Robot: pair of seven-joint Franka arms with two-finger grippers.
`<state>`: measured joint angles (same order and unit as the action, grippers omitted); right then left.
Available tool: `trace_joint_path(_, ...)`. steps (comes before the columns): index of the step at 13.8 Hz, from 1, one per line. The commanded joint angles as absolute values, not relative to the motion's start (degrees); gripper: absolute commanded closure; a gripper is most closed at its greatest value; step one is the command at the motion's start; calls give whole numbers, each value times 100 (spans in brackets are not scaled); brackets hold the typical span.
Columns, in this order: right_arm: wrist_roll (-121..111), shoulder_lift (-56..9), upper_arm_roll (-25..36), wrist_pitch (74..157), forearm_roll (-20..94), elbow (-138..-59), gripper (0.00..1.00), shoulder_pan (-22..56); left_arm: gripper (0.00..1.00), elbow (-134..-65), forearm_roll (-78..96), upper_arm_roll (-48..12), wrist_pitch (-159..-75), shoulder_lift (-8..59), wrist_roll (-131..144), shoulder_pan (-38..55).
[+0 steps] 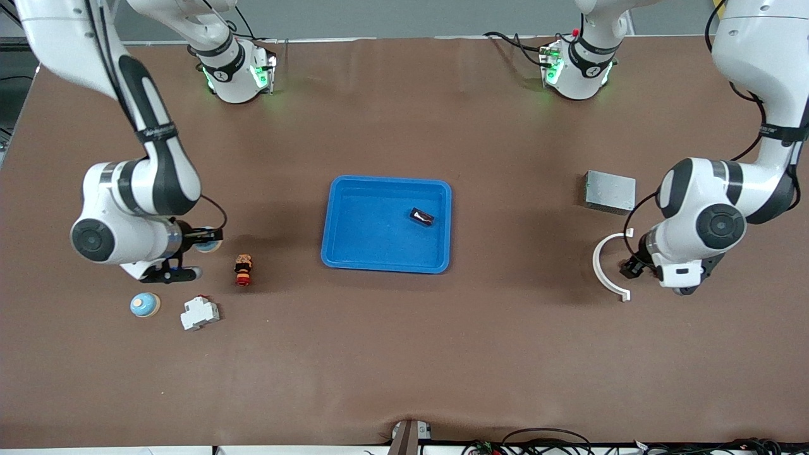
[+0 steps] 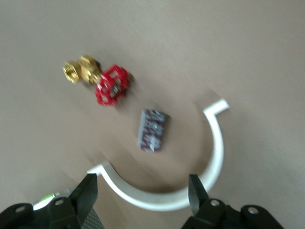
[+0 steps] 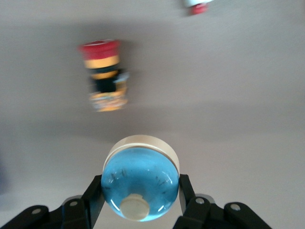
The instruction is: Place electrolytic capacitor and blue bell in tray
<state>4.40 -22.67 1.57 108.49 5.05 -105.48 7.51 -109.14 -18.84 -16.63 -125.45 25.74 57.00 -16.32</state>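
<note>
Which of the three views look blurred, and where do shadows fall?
Front view: sharp, soft shadows beside the tray. Left wrist view: blurred, brass valve and white curved clip smeared. Right wrist view: red push-button blurred; blue bell in the right gripper crisper.

Brown table (image 1: 404, 354) carries tray (image 1: 385, 256), metal box (image 1: 610, 191), white clamp (image 1: 607, 268).

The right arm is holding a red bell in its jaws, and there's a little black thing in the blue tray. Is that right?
Not quite: the bell between the right gripper's jaws is blue, not red, as the right wrist view shows. The red thing there is the push button on the table. The little black part does lie in the blue tray.
</note>
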Motion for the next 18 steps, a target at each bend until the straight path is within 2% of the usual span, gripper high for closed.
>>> trace_joint_path(1,1139,-2162,211,10810,1141,-10652,90,1202,18,-11310,-2030,-1758,-13251,2566,5205,-2064)
trace_joint_path(4,2631,-2215,211,10863,1397,-10469,90,2018,20,-11311,-2030,-1758,-13683,2908,5194,-2188)
trace_joint_path(8,3935,-2337,211,11380,1468,-10318,90,2925,23,-11320,-2004,-1758,-13772,2927,5282,-2180)
trace_joint_path(14,4307,-2715,211,11988,1854,-10318,90,3551,31,-11285,-1969,-1758,-14115,3199,5326,-2136)
trace_joint_path(15,4307,-2768,211,12067,1854,-10327,90,3577,38,-11276,-1969,-1758,-14115,3234,5352,-2127)
trace_joint_path(17,4307,-2830,211,12155,1854,-10353,90,3743,91,-11285,-1969,-1758,-14115,3243,5361,-2118)
trace_joint_path(18,4307,-2830,211,12155,1854,-10371,90,3788,100,-11276,-1969,-1758,-14115,3234,5370,-2118)
